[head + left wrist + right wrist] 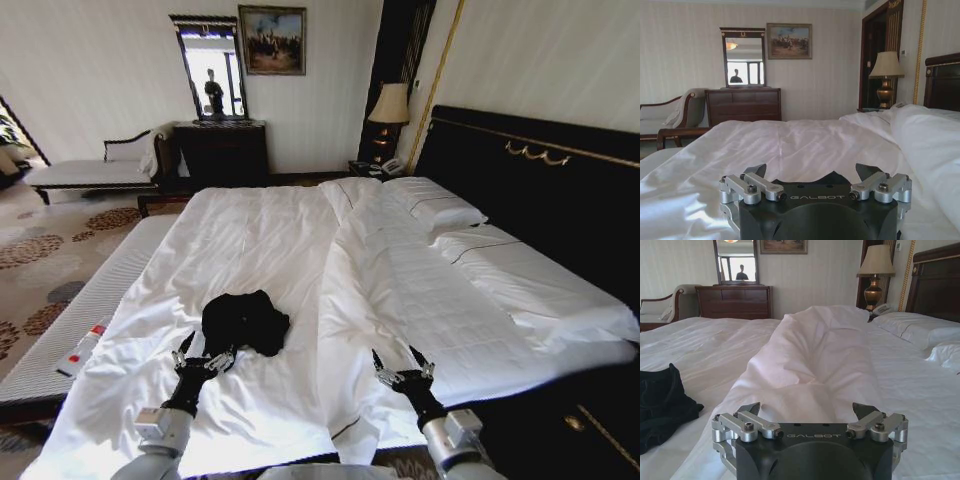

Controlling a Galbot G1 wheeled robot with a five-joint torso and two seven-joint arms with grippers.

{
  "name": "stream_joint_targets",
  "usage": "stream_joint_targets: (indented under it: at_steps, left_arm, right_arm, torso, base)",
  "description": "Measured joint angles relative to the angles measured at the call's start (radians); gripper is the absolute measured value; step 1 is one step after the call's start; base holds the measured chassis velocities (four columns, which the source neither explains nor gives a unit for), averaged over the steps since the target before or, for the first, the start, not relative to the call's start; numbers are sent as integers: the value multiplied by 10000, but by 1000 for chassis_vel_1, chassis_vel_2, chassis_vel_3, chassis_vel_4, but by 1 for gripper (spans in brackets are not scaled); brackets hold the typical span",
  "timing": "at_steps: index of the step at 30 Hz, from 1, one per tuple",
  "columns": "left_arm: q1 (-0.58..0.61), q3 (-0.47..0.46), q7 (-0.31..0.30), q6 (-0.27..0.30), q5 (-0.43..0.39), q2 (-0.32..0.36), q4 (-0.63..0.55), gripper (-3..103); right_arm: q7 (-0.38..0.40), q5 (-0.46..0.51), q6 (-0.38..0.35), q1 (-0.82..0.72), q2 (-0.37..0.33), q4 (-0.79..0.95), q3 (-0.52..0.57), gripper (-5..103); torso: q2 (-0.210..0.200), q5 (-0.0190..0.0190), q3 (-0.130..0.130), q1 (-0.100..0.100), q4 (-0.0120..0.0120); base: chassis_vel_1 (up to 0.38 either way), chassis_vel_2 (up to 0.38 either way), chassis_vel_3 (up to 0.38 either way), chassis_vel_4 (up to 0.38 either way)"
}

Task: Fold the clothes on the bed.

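The clothes are a black T-shirt point(245, 322) lying in a crumpled heap on the near left part of the white bed point(280, 235). No lettering shows on the T-shirt. My left gripper point(203, 355) is open just at the heap's near edge, low over the sheet, and its spread fingers point(757, 171) point across the bed. My right gripper point(403, 365) is open over the near right side with nothing between its fingers. It faces a long raised fold of duvet point(815, 355). In the right wrist view the T-shirt point(660, 405) lies off to the side, apart from that gripper point(810, 411).
White pillows point(440, 205) lean at the dark headboard point(540, 170). A pale striped bench point(90, 300) runs along the bed's left side, with a small red-and-white object point(82, 350) on it. A dresser with mirror point(222, 150), a chaise point(90, 172) and a lamp point(390, 105) stand beyond.
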Motion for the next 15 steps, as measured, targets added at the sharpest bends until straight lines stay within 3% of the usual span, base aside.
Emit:
stream_joint_targets:
  at_steps: [5,8,11,15]
  left_arm:
    - [-39,28,0,0,-17,0,-1,100]
    - [-48,23,-3,3,-31,3,-1,100]
    - [-49,4,-8,3,-44,14,4,100]
    - [-48,6,-14,3,-47,-2,3,100]
  right_arm:
    - [8,32,-57,24,34,-77,-116,103]
    - [-28,62,-63,20,44,-101,-174,94]
    - [-58,29,-39,26,48,-138,-189,78]
    - [-88,-39,28,44,64,-172,-168,66]
  torso:
    - [0,2,0,0,0]
    - [0,4,0,0,0]
    - [-1,4,1,1,0]
    - [0,3,1,0,0]
  base:
    - [0,0,0,0]
    - [0,0,0,0]
    - [0,0,0,0]
    - [0,0,0,0]
